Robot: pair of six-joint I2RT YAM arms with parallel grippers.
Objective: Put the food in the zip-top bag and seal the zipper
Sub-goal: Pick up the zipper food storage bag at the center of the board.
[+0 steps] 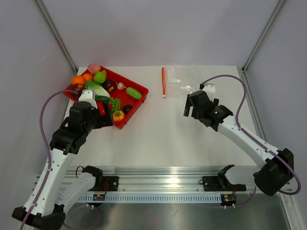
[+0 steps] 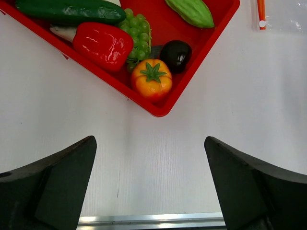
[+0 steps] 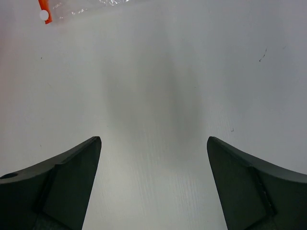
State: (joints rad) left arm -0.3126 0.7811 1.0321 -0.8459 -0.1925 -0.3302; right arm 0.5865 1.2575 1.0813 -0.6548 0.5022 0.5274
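Left wrist view: the left gripper [image 2: 149, 140] hangs with its jaws spread wide and nothing between them, over bare table [image 2: 240, 120] just short of the red tray's [image 2: 192, 72] near corner. The right gripper [image 3: 153, 139] is also spread and empty, near the bag [image 3: 81, 8] but not touching it.

The main risk is probably in the grasp. The tomato [image 2: 152, 79] sits tight in the tray corner, close beside the grapes [image 2: 136, 33], the pepper [image 2: 103, 44] and a dark round fruit [image 2: 175, 54]. A finger coming down could strike the tray wall or nudge a neighbour, and smooth round plastic could squirt out of a pinch. The bag is the other worry: thin film on a slick table would likely slide when food is pushed in unless the other arm holds its mouth up.

All the food is in the tray at the far left, the cabbage [image 1: 97, 89] largest and probably a tight fit. The bag lies flat, clear and crinkled, at the far middle, well apart from the tray. Its orange zipper [image 1: 163, 82] faces the tray. I cannot tell whether the mouth is open.
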